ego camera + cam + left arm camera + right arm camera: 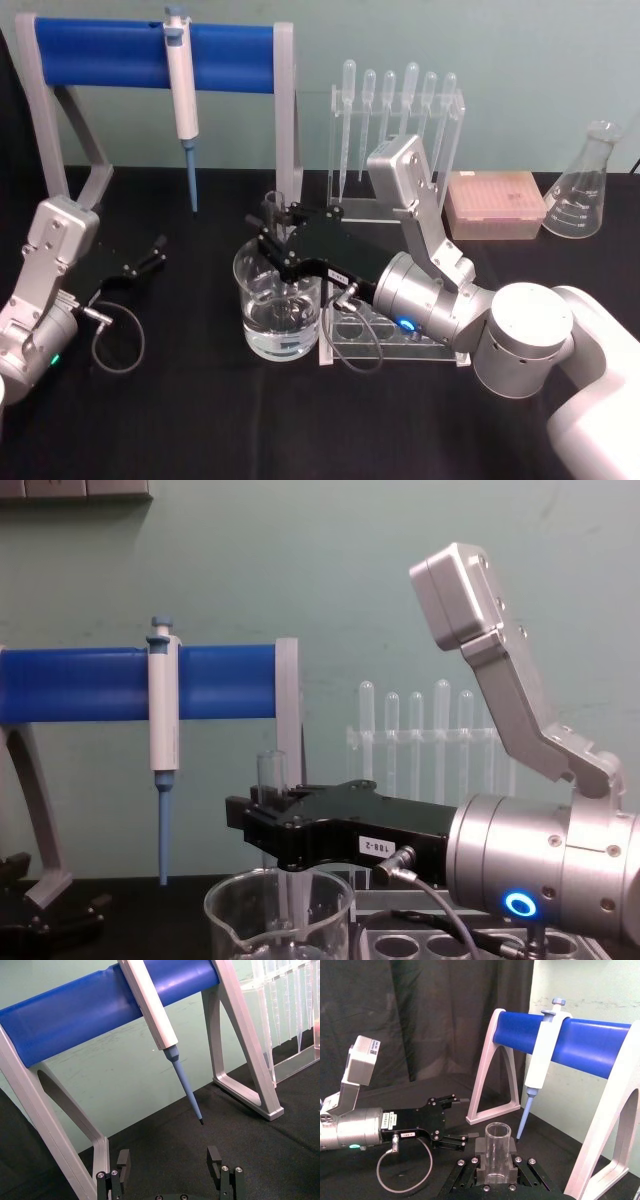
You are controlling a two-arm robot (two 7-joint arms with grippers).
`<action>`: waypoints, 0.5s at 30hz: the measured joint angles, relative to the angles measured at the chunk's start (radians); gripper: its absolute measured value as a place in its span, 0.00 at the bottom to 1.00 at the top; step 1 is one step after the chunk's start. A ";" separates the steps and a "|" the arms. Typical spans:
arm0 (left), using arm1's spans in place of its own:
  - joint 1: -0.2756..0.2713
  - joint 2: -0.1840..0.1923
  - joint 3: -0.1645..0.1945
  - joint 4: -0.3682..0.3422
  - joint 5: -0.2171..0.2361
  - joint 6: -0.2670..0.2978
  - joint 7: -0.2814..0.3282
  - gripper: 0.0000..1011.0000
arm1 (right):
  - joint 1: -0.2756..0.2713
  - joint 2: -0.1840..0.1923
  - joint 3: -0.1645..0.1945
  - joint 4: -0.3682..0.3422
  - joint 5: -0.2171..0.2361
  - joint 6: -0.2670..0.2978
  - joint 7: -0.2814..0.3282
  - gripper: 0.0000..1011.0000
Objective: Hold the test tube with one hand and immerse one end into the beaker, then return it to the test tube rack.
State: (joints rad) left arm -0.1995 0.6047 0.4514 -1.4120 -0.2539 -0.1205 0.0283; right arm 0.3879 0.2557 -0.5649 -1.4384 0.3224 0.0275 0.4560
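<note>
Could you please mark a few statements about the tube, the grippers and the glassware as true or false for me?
1. The right gripper holds the test tube upright over the beaker. True.
2. The left gripper grips a pipette. False: its jaws are open and empty.
3. The micropipette lies flat beside the beaker. False: it hangs from the blue stand.
4. The beaker holds clear liquid. True.

A laboratory: a black worktop (200, 420) carries a micropipette (182, 85) hung on a blue stand (100, 52), racked plastic pipettes (410, 90), a conical flask (580, 195) and a beaker (262, 325).
</note>
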 joint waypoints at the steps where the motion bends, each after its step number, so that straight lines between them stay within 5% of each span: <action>1: 0.000 0.000 0.000 0.000 0.000 0.000 0.000 0.99 | 0.000 0.000 0.000 0.000 0.000 0.000 0.000 0.22; 15: 0.000 0.000 0.000 0.000 0.000 0.000 0.000 0.99 | 0.000 0.000 0.000 0.000 0.000 0.000 0.000 0.22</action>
State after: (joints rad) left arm -0.1995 0.6047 0.4514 -1.4120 -0.2539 -0.1205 0.0283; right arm 0.3880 0.2557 -0.5649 -1.4384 0.3224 0.0275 0.4560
